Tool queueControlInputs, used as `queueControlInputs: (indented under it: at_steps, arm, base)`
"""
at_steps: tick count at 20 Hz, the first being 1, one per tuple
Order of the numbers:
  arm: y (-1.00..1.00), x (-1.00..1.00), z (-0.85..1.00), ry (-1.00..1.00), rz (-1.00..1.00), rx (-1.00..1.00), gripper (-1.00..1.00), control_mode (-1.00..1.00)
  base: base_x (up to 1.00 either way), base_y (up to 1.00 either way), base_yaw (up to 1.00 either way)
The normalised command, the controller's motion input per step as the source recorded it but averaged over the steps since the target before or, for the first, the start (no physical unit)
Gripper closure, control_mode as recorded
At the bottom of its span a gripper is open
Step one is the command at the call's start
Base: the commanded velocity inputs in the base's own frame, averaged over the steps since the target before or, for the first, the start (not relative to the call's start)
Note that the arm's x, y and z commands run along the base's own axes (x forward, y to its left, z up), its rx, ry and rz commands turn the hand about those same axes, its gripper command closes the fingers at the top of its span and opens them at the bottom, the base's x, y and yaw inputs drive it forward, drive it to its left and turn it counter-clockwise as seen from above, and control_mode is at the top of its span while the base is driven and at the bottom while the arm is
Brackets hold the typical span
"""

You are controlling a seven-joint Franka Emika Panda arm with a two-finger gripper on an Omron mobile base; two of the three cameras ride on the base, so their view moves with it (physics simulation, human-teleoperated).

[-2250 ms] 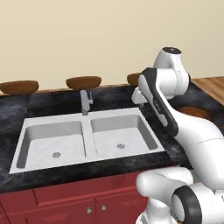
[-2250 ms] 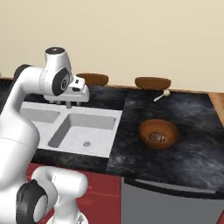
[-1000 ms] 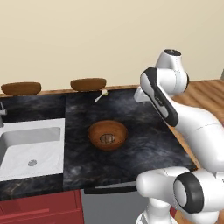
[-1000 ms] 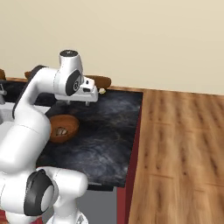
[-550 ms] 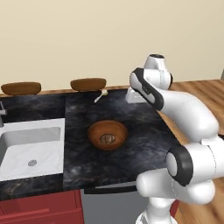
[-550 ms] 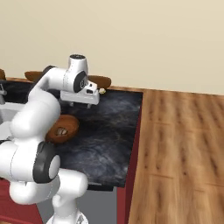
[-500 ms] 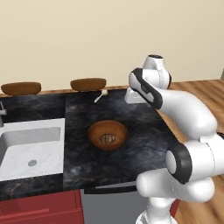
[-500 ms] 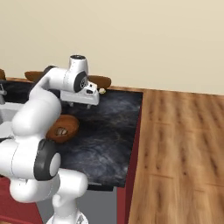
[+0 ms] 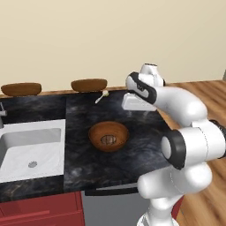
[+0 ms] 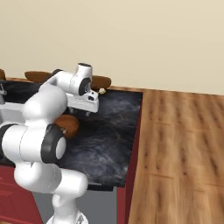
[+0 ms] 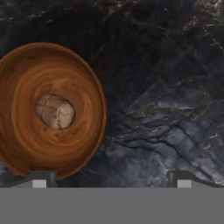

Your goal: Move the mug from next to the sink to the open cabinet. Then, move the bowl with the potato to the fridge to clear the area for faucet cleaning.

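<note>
Bench: a black marbled bench point(image 9: 145, 145) runs along a plain beige wall and ends at a dark red side panel beside a wooden floor point(image 10: 183, 148).
Arm: the white arm point(image 9: 185, 110) rises from the lower right of the left base view and bends over the right part of the bench, its hand held above the surface.
Sink: a light grey sink point(image 9: 31, 148) with a round drain is set into the bench at the left, well apart from the bowl.
Stools: two brown oval stool seats point(image 9: 89, 84) show beyond the far edge of the bench.
Bowl: the reddish-brown bowl point(image 9: 108, 136) sits upright on the bench between the sink and the hand; in the hand view it lies at the left point(image 11: 48, 109), beside the pincer's line and not under it.
Pincer: the pincer point(image 11: 109, 179) hangs above bare bench, its two tips spread wide apart, holding nothing.
Potato: the potato point(image 11: 54, 112) rests in the middle of the bowl's bottom, pale brown and patchy.
Spoon: a small pale spoon-like item point(image 9: 102, 96) lies near the far edge, behind the bowl.
</note>
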Motion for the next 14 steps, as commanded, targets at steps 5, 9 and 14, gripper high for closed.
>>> queueControlInputs:
  at_steps: [5,9,14]
  arm:
    - [0.15,0.16,-0.58,0.0,0.0,0.0,-1.0,-1.0]
    - [0.17,0.29,-0.48,0.0,0.0,0.0,-1.0,-1.0]
    - [0.22,0.35,-0.5,0.0,0.0,0.0,-1.0,-1.0]
  base:
    - [0.0,0.0,0.0]
    - [0.0,0.0,0.0]
    - [0.0,0.0,0.0]
